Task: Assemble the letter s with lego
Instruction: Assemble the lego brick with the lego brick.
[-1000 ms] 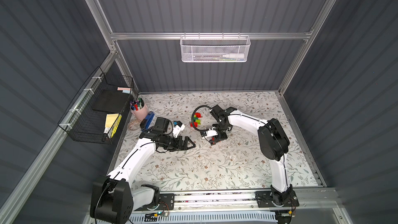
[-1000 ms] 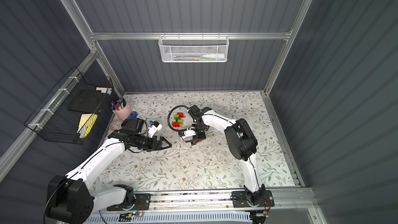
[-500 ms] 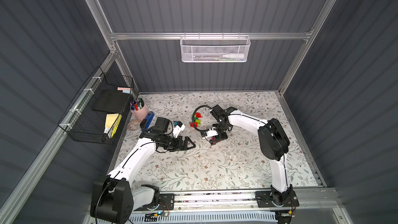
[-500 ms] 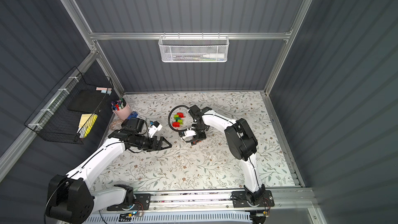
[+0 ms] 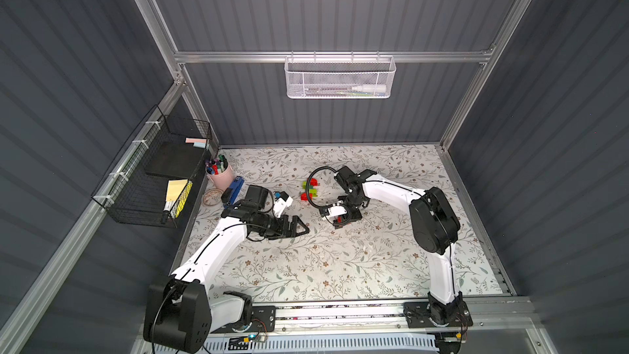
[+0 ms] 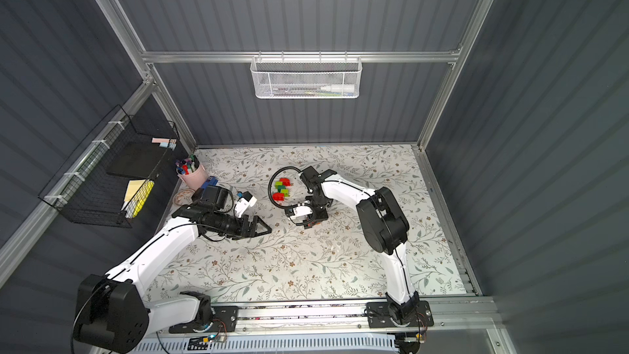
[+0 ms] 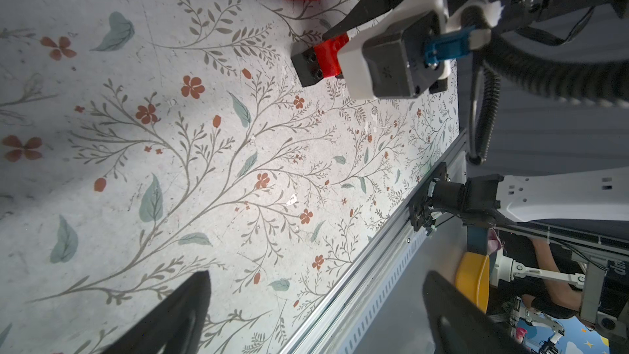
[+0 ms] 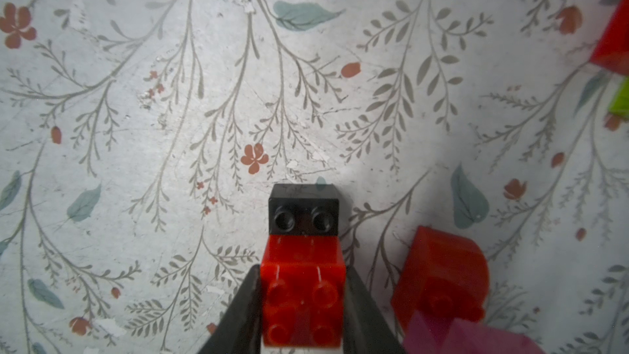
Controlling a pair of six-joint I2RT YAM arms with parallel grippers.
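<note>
Pink cup (image 5: 220, 178) at the worktop's (image 5: 340, 267) left edge holds markers (image 5: 214, 166); right tool (image 8: 303, 301) pinches one red brick (image 8: 303, 277); left tool (image 7: 316, 280) gapes wide.

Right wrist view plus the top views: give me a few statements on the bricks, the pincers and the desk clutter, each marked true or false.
1. The right pincer is shut on a red brick. True.
2. A black brick sits against the end of that red brick, beyond the pincer's tips. True.
3. The left pincer is shut on a brick as well. False: it is open and holds nothing.
4. The pink cup of markers stands by the right arm's base. False: it stands at the table's edge on the left arm's side, next to the black wire basket.
</note>
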